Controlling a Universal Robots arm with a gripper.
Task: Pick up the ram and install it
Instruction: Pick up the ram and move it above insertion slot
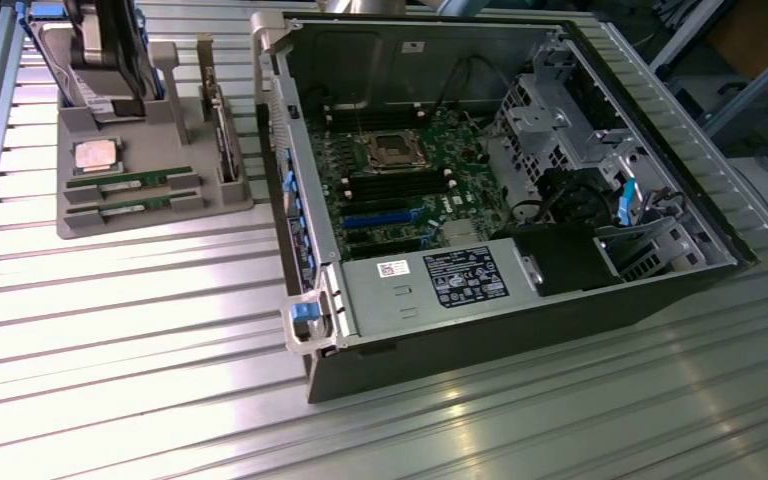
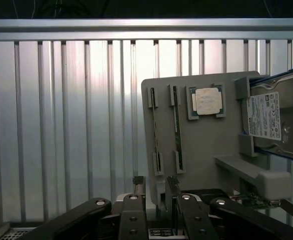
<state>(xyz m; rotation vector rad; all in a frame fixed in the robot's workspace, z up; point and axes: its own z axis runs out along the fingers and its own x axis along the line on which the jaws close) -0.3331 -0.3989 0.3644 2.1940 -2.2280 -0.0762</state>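
Two alike rams, both at the exterior view's left, mid-height in the frame. Upper ram (image 1: 131,181) is a long, thin green stick with dark chips and a small white label near its middle. Lower ram (image 1: 128,206) looks the same and lies just beside it, parallel but not touching. Each stands on its long edge in its own slot of the grey holder (image 1: 217,200), running left-right across the frame with a slight tilt. In the wrist view, upper ram (image 2: 176,127) shows edge-on as a thin dark line. Neither is lifted.
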